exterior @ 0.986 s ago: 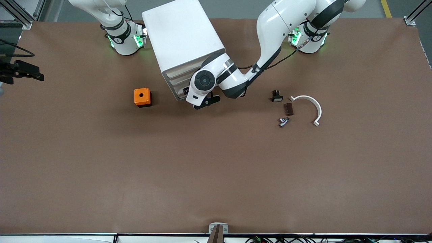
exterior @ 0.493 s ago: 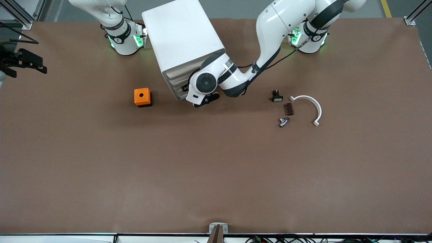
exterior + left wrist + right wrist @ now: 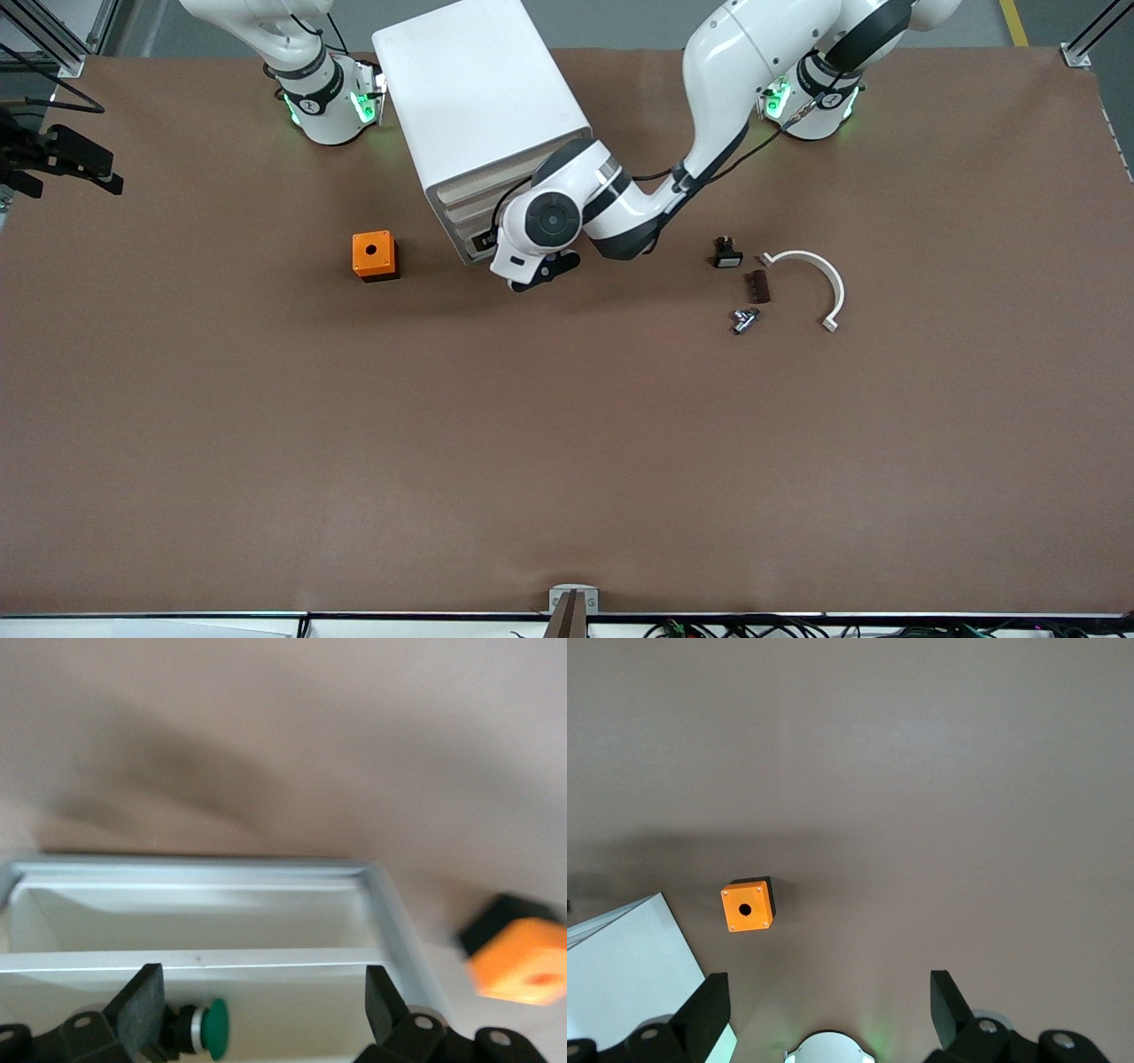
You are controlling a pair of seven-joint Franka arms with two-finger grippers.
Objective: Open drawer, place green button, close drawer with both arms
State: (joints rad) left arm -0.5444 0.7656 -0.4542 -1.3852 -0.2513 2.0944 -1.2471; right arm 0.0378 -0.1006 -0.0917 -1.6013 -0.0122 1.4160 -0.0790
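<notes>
Fingers apart, left gripper over drawer.

Front view: high camera, facing both arm bases, looking steeply down on the whole brown surface.
Left wrist view: close to the cabinet's front, looking down past its own tool's fingers.
Right wrist view: high over the surface, looking down.
Shared: the orange box appears in all three; the white cabinet in front and right wrist views.
</notes>
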